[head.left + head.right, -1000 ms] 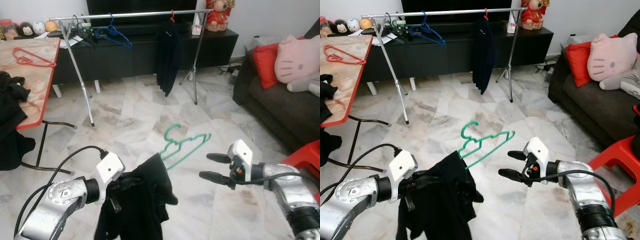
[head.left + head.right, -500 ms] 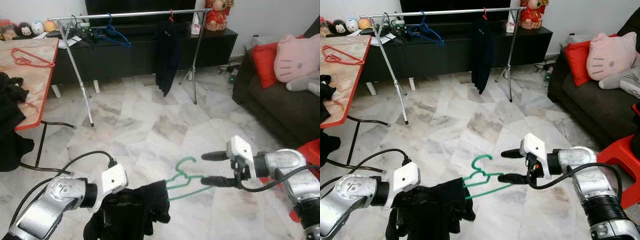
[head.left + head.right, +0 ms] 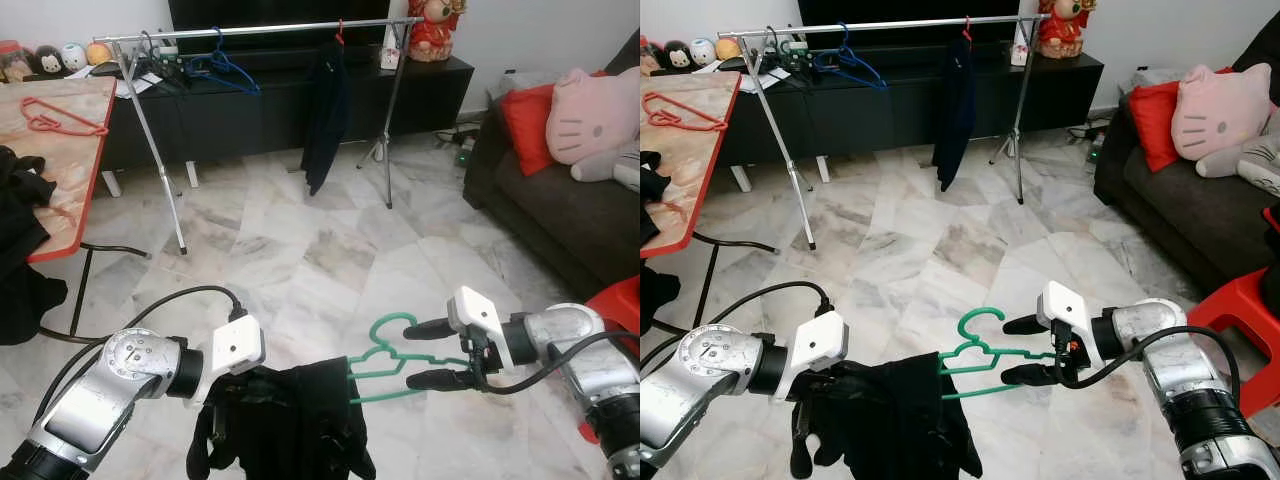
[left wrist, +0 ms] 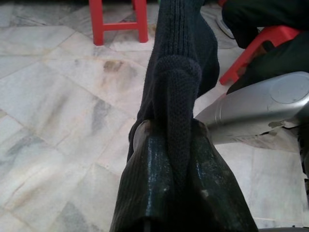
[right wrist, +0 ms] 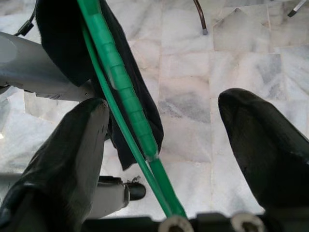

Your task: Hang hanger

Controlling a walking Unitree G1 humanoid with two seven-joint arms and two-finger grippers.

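Note:
A green hanger [image 3: 398,358] carries a black garment [image 3: 290,425] low in front of me, hook pointing up. My left gripper [image 4: 170,130] is shut on a fold of that garment at the hanger's left end. My right gripper [image 3: 408,354] is open at the hanger's right end. The green bar [image 5: 120,87] runs between its fingers [image 5: 72,145], which stand wide apart and do not clamp it. The metal clothes rail [image 3: 260,28] stands across the room, well beyond both arms.
On the rail hang a dark garment [image 3: 322,110] and a blue hanger [image 3: 228,70]. A red-edged table [image 3: 70,170] with a red hanger [image 3: 58,118] is at the left. A dark sofa [image 3: 560,210] and red stool [image 3: 622,300] are at the right.
The right gripper has moved in around the hanger's right end. The hanger sits more level, and the garment has shifted right with it.

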